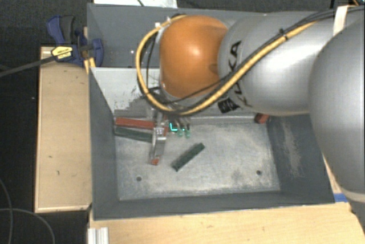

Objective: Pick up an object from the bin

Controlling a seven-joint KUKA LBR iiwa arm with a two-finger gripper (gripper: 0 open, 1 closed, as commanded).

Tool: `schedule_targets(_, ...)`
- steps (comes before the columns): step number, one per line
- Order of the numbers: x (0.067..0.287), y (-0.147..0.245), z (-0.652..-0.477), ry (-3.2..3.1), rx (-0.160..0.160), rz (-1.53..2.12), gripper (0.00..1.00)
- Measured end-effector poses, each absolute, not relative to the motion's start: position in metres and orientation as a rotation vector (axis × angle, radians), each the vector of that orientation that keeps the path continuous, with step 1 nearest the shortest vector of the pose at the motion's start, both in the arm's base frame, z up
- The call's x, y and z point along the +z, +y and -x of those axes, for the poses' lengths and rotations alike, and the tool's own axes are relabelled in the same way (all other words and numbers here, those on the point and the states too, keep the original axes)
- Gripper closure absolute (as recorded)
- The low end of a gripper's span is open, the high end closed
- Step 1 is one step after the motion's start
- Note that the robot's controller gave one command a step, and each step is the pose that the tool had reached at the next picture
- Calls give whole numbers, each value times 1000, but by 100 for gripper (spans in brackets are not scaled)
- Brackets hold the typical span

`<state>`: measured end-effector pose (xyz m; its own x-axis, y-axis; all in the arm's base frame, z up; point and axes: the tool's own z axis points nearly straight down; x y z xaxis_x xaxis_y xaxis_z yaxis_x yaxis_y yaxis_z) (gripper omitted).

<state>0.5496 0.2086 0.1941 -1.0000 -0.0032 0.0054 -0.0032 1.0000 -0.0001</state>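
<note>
Over bin (228, 171) centre-left, gripper (165, 131) hangs nr red bar (132, 122).

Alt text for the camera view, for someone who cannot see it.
The robot's hand hangs low over the left part of the grey bin, next to a red bar and a dark green bar lying side by side by the left wall. A dark oblong block lies just right of the hand; a small red thing sits at the back wall.

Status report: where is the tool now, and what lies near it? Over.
Tool low in bin, left of centre. Red bar and dark green bar just left. Dark green block right, apart.
</note>
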Motion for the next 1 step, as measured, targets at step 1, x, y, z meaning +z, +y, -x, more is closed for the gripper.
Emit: schedule_targets(1,74,196,-573,-3108,4,429,0)
